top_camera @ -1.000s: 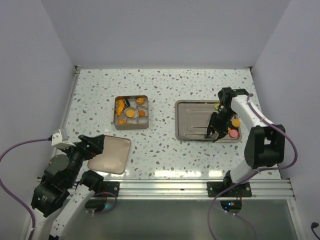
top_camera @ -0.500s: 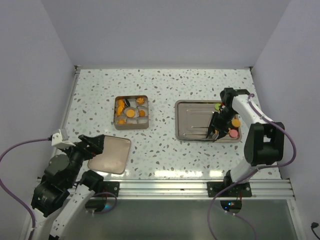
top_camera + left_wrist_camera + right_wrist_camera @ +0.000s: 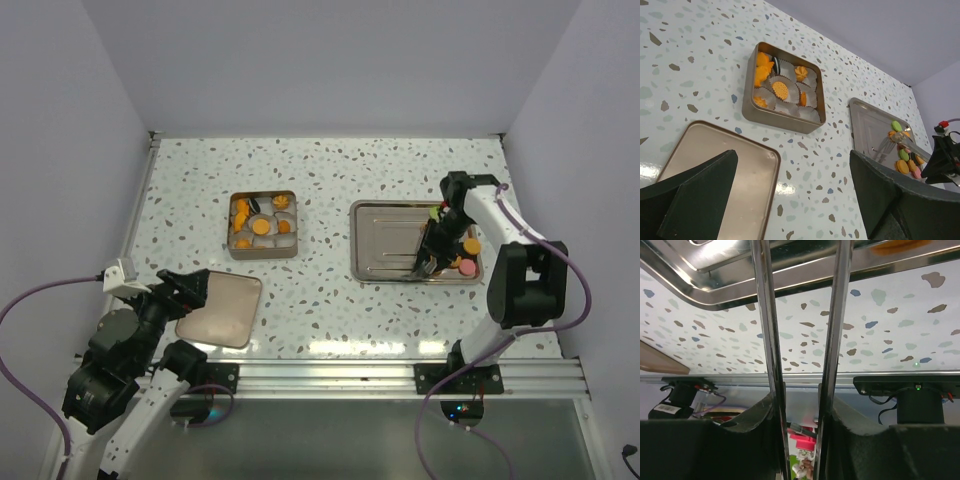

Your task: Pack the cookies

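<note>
Tongs [image 3: 764,315], grasped in the right jaws, are hovering over cookies [image 3: 470,245] at the tray's [image 3: 385,240] three o'clock side; squeezing one gently is looking wise. Left jaws are gaping.

— Did the tips of the right gripper [image 3: 428,266] show anywhere?
— Not in its wrist view. The metal fingers [image 3: 765,315] ran off the top edge, beside an orange cookie [image 3: 895,244] cut to a sliver.
— And from above?
— Too small. Whether they pinched any of the cookies [image 3: 470,245], I couldn't tell.
— The lid [image 3: 740,165]?
— One dark finger [image 3: 695,200] of the left gripper [image 3: 792,160] hid its near corner, and the bottom edge cut it off.
</note>
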You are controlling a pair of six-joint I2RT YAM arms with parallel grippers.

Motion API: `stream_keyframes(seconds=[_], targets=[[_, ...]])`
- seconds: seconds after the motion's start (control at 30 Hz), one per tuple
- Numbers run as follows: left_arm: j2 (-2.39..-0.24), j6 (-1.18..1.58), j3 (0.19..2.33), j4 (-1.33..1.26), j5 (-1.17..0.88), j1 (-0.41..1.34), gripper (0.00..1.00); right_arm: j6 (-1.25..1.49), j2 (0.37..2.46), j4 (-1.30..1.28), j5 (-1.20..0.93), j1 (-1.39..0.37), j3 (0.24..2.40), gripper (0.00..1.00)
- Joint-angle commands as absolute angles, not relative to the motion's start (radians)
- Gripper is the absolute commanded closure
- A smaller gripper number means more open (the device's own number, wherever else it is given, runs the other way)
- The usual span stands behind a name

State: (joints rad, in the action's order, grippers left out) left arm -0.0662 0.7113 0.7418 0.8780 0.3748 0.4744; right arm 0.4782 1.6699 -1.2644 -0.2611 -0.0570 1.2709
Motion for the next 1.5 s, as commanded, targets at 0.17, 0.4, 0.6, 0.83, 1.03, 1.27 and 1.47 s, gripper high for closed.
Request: stream_keyframes(seconds=[0.17,0.4,0.6,0.83,1.03,1.27,1.47], targets=[[-0.071,0.699,0.741,0.842,0.391,0.479,0.00,0.482,1.637,-1.325,-0.334,-0.064,1.445,0.84],[-0.072,0.696,0.739,0.839,0.390,0.480,0.00,0.517,1.663,-1.381,-0.411,-0.193,1.646,0.86],[-0.072,0.695,0.739,0.839,0.388,0.480,0.00,0.610,1.741,-1.365,-0.437,-0.446,1.811,0.85],[-0.067,0.696,0.739,0.841,0.391,0.480,0.00,0.721,1.851,-1.284,-0.483,-0.667,1.913,0.86],[-0.060,0.699,0.739,0.844,0.394,0.479,0.00,0.742,1.953,-1.258,-0.497,-0.773,1.982,0.86],[-0.051,0.704,0.741,0.847,0.399,0.479,0.00,0.744,1.957,-1.239,-0.486,-0.804,1.915,0.86],[-0.054,0.703,0.739,0.845,0.396,0.480,0.00,0.729,1.948,-1.266,-0.463,-0.811,1.882,0.84]])
